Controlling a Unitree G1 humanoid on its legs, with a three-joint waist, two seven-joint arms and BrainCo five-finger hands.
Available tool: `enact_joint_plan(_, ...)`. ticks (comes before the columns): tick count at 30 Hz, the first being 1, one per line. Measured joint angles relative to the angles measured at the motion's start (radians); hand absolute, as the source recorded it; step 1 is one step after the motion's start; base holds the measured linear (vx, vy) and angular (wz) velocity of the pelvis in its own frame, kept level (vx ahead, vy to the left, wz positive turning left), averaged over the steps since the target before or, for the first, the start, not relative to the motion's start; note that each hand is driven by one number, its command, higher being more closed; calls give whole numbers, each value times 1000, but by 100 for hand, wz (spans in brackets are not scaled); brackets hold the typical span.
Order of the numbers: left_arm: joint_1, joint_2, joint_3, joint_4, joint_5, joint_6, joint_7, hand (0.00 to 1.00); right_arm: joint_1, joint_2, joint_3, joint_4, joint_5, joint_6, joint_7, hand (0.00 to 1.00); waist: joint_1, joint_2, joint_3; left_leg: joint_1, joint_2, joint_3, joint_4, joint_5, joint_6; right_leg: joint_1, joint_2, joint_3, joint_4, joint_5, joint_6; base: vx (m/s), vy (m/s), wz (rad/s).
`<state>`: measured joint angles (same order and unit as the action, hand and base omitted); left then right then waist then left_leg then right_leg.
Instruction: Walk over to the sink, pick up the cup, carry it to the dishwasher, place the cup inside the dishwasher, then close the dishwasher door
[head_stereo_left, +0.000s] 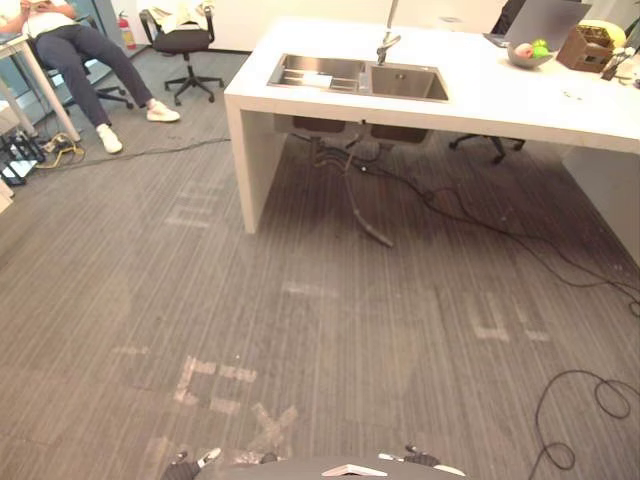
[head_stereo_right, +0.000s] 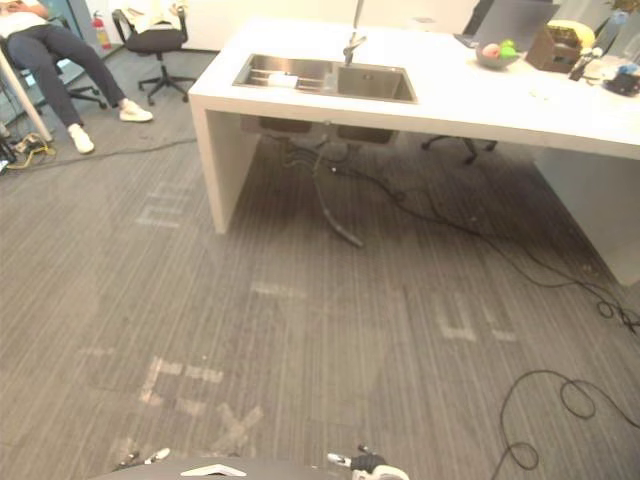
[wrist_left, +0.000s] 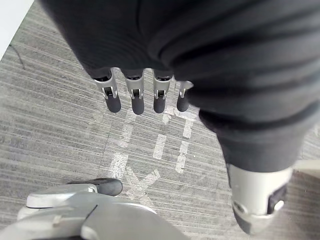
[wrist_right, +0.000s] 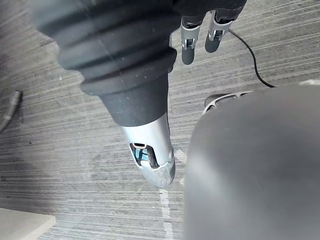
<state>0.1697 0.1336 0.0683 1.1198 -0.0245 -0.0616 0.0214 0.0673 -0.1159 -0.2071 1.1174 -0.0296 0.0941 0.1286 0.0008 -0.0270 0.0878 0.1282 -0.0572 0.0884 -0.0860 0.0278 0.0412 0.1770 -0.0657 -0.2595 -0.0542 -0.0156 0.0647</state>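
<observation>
Closest to you, at 6 o'clock, both hands hang low at the robot's sides over the grey carpet (wrist_left: 60, 130). The left hand (wrist_left: 135, 97) has its fingers straight and loosely spread, holding nothing. The right hand (wrist_right: 187, 47) likewise shows straight, empty fingers with the thumb apart.

Just ahead of them, pale tape marks (head_stereo_left: 215, 385) on the carpet make letter-like shapes, an X and something like an E, with more toward 1 o'clock. You cannot read a word from them.

Further out at 12 o'clock stands the white counter (head_stereo_left: 500, 105), its near left corner toward 11 o'clock, with a grey hose (head_stereo_left: 362, 215) trailing on the floor beneath it. Set into its top is the steel double sink (head_stereo_left: 366, 82), with the faucet (head_stereo_left: 388, 42) behind the divider.

What you can best take for the cup (head_stereo_left: 318, 79) is a small pale thing in the left basin, too small to tell its long axis or whether it stands upright. It lies straight ahead and well apart from both hands, so neither is truly nearer. Being in the left basin, it probably favours the left hand once you stand square to the sink.

Beyond, at 1 o'clock, a fruit bowl (head_stereo_left: 530, 52) and a laptop (head_stereo_left: 545, 20) sit on the counter. At 10 o'clock a person (head_stereo_left: 70, 45) sits near an office chair (head_stereo_left: 185, 40). No label is legible.
</observation>
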Motion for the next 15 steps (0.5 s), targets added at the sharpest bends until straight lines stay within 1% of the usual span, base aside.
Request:
enact_joint_plan(5, -1, 1, -6, -1, 19, 0, 0, 0, 0, -9, 40, -1, -14, -3, -1, 0, -1, 3, 3, 9, 1, 2, 0, -2, -3, 5, 0, 0, 1, -3, -1, -48, -14, -1)
enact_joint_plan(10, -1, 7, -31, -8, 28, 0, 1, 0, 1, -10, 46, -1, -17, -6, -7, 0, -1, 3, 4, 4, 2, 2, -1, -5, -7, 5, 0, 1, 1, -4, -1, -48, -11, 0)
enact_joint_plan(12, -1, 7, -31, -9, 30, 1, 1, 0, 2, -10, 48, -1, -18, -24, -10, 0, -1, 3, 4, -1, 2, 1, -1, -6, -7, 2, 0, 2, 1, -8, 3, -19, -4, 0)
enact_joint_plan(15, -1, 7, -31, -9, 31, 1, 5, 0, 4, -10, 48, -1, -17, -36, -24, 0, -2, 1, 4, -3, 1, 3, -1, -7, -6, 1, 0, 5, 1, -7, 1, 0, 0, 0)
